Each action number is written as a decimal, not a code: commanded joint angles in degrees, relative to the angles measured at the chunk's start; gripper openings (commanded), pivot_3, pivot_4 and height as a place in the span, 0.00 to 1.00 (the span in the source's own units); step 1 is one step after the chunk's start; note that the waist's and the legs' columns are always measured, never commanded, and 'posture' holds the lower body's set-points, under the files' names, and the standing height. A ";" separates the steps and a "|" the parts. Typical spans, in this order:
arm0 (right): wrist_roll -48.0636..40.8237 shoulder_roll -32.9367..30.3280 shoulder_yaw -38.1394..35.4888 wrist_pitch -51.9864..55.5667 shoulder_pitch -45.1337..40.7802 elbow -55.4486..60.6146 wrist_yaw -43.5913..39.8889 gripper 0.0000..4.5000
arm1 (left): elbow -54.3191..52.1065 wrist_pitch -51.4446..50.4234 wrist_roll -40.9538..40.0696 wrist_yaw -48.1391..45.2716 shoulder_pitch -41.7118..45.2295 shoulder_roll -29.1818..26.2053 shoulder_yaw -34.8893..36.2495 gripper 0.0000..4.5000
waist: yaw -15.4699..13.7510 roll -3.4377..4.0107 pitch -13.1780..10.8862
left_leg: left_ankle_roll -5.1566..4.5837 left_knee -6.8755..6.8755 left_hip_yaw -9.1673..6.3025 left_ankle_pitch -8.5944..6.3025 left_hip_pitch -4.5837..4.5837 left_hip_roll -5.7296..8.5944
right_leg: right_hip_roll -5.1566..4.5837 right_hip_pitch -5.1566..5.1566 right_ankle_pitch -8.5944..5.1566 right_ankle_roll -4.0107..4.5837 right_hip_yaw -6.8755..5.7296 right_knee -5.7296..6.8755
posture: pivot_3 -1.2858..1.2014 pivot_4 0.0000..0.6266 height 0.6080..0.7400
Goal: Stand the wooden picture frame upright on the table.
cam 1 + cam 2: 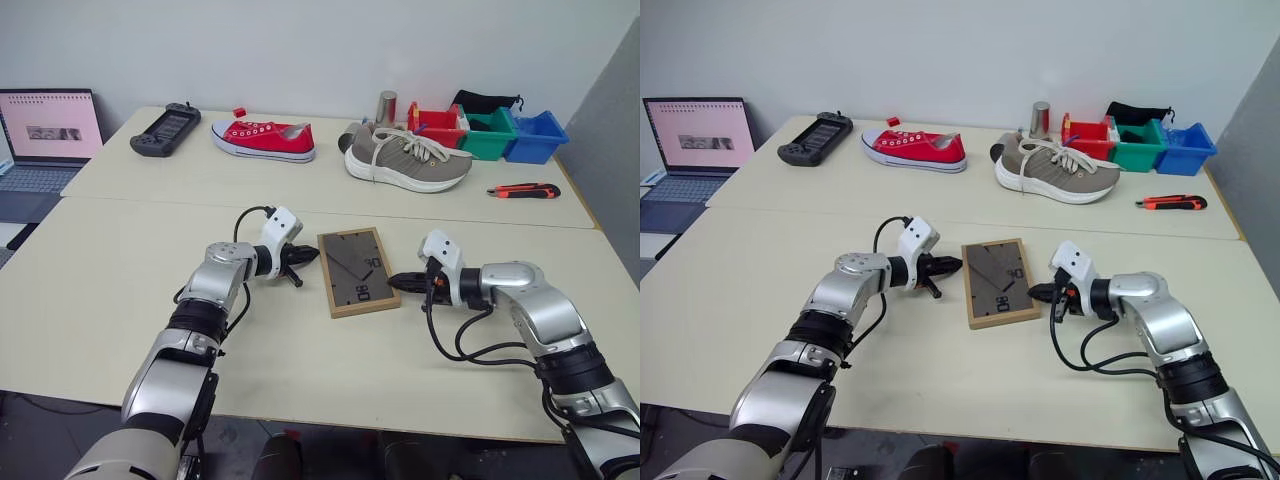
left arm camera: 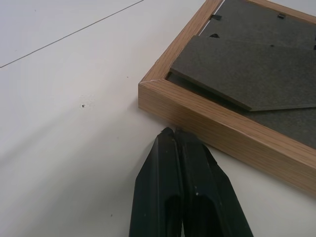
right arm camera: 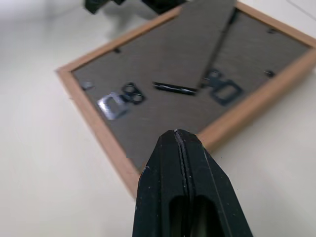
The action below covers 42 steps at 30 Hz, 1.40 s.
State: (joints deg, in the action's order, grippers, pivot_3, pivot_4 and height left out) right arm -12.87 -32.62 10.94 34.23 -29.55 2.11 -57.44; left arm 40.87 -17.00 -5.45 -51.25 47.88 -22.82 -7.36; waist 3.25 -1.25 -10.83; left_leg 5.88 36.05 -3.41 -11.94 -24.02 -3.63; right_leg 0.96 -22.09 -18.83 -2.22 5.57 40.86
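Frame: the wooden picture frame (image 1: 358, 271) lies flat on the bench (image 1: 120, 300), face down, its dark grey back panel and easel leg turned up. It sits between the two claws.
Left claw: the left claw (image 1: 303, 256) is clenched with nothing in it, its tips just beside the frame's far corner on that side; in the left wrist view a thin strip of bench seems to separate tips and wood, though contact cannot be ruled out.
Right claw: the right claw (image 1: 394, 283) is also clenched and empty, its tips at the frame's opposite long edge, touching or very nearly so.
Step in hand: judged as the approach, with both claws closing in on the frame from either side; no lift has begun and the easel leg is not yet swung out.
Next move: it likely calls for pinching or prying one long edge up off the bench while the other claw steadies the opposite edge, then tilting the frame until the leg can bear it.
Risk: shut tips may simply push the frame sliding across the smooth bench.
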 commanded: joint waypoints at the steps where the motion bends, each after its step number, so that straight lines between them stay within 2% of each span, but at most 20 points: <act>1: -1.37 -0.78 -0.12 0.90 0.70 3.27 -0.65 0.00 | 0.82 2.00 0.69 -0.72 2.05 0.08 0.24 0.01 | 0.01 0.00 0.00 | 0.00 0.00 0.00 0.00 0.01 0.00 | 0.00 0.00 0.00 0.00 0.00 0.00 | 0.52 0.24 1.00; 9: -1.35 -1.26 -1.57 0.69 -0.38 1.22 0.37 0.00 | 4.14 3.78 1.96 -0.41 3.81 0.47 0.44 0.01 | 0.02 0.00 0.00 | 0.00 0.00 -0.01 0.00 0.00 0.00 | 0.00 0.00 0.00 0.00 -0.01 0.00 | 0.52 0.24 1.00; 18: -0.70 -3.82 -2.76 -1.13 -0.83 -1.91 1.52 0.00 | 4.01 4.85 4.09 -5.03 2.68 -3.14 -1.30 0.01 | 0.12 0.00 0.00 | 0.00 -0.01 0.00 0.00 0.02 -0.01 | 0.01 0.00 0.00 0.00 -0.01 0.00 | 0.52 0.24 1.00; 28: -0.38 -2.36 2.05 -0.81 2.59 3.13 0.84 0.00 | 12.60 8.76 5.65 -2.17 8.13 0.28 -1.01 0.01 | 0.07 -0.01 0.00 | -0.01 0.01 -0.01 0.00 0.02 0.01 | 0.01 0.02 0.00 0.00 -0.01 0.01 | 0.52 0.24 1.00; 42: -2.73 -0.52 1.84 2.53 3.66 7.06 1.14 0.00 | 18.21 12.32 6.66 -1.63 10.97 2.13 -0.24 0.01 | 0.01 -0.01 0.01 | -0.01 0.01 -0.03 0.00 0.01 0.01 | 0.01 0.02 0.00 0.00 -0.02 0.01 | 0.52 0.24 1.00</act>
State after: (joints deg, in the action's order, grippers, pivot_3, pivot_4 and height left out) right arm -14.38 -33.44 13.54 36.67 -25.91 6.56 -56.20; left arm 58.89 -5.70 0.90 -53.10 57.42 -21.20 -8.05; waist 3.26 -1.26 -10.82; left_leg 5.88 36.06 -3.44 -11.94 -24.00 -3.62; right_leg 0.97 -22.07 -18.83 -2.22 5.56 40.87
